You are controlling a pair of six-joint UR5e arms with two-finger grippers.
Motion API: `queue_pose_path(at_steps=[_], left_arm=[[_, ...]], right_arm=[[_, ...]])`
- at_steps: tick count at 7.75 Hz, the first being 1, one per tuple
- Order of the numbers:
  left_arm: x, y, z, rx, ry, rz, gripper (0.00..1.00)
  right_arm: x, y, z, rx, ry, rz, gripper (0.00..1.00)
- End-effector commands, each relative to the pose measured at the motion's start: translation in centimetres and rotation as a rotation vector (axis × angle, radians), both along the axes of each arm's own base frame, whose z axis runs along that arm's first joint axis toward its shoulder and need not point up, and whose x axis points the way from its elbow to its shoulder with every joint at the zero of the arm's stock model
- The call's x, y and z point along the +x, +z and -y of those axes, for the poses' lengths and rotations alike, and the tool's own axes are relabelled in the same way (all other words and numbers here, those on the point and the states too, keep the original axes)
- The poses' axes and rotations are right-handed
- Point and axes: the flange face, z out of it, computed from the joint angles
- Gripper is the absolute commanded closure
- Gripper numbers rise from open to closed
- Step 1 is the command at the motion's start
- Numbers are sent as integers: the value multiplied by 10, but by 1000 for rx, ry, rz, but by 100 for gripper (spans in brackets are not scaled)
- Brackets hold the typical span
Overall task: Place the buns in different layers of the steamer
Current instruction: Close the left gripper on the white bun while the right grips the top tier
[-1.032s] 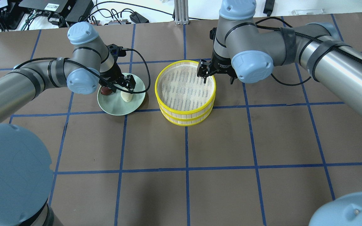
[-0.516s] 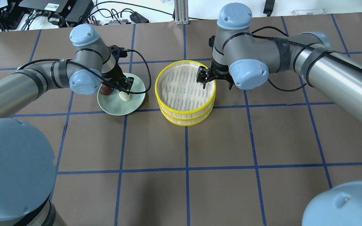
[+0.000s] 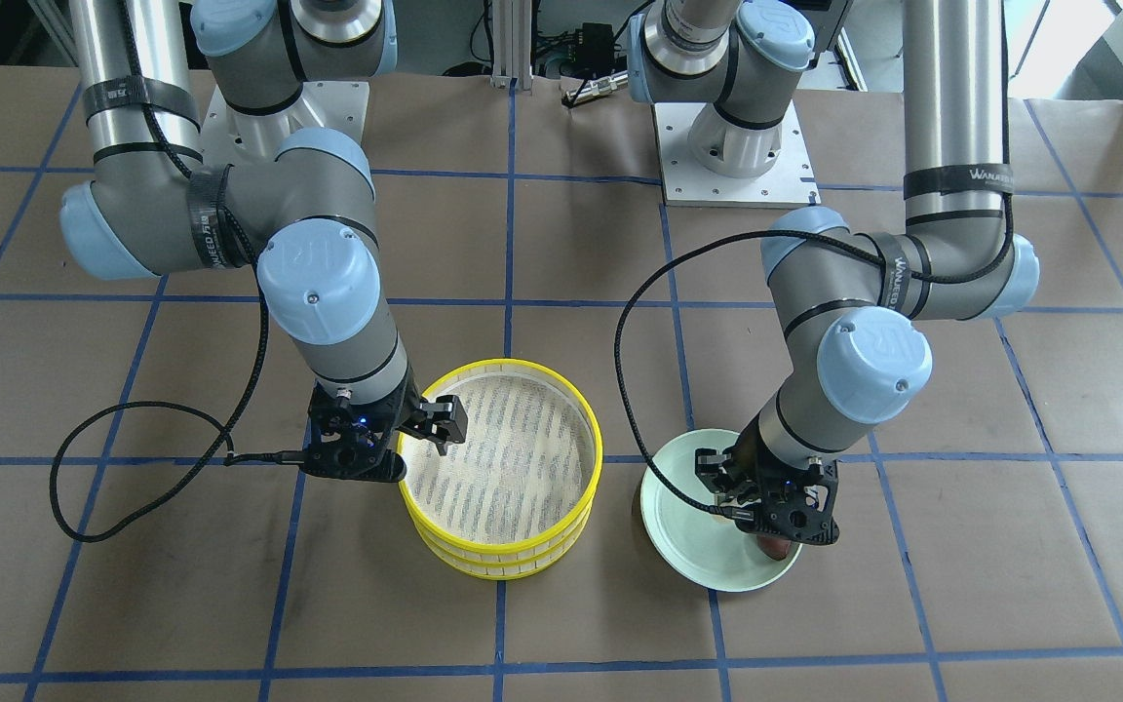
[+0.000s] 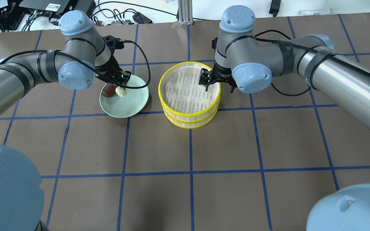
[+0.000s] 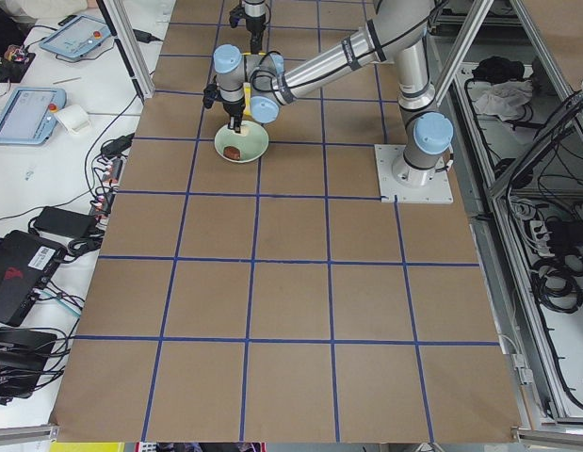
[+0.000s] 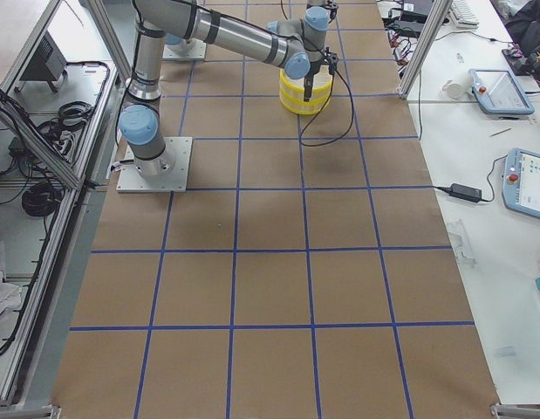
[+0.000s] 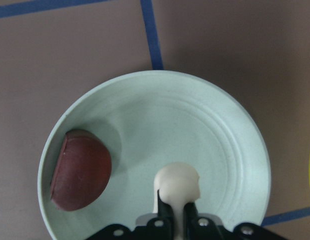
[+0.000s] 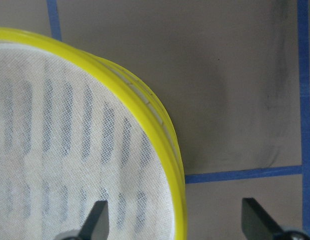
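Holding the white bun (image 7: pixel 177 182), seemingly soft and light, gently across its middle in clamped left jaws over the plate (image 4: pixel 130 106) at 10 o'clock, beside the brown bun (image 7: pixel 82 170), while straddling the steamer (image 4: pixel 189 113) rim at 2 o'clock with right jaws apart.

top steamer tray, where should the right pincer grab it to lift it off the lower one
Grip the top tray by its thin upright yellow rim, straight down from above, where the open right pincer straddles it, one finger inside and one outside. The floor is flat mesh with no handle, so the wall is the only hold.
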Motion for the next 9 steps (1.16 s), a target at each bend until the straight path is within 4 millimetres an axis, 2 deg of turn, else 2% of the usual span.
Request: queue_pose_path(at_steps=[1,3,5,6,9], left_arm=[[3,38,-9,9,1,32,97],[4,39,-9,8,1,36,97],[4,39,-9,6,1,36,97],[4,39,-9,5,1,36,97],[4,38,-8,3,1,37,97]], right_arm=[[4,-1,-1,8,-1,30,40],[3,-2,-1,14,20,31,73],[1,-5,-2,15,113,13,95],[1,-4,-2,12,123,11,100],[-10,1,1,1,150,-17,100]])
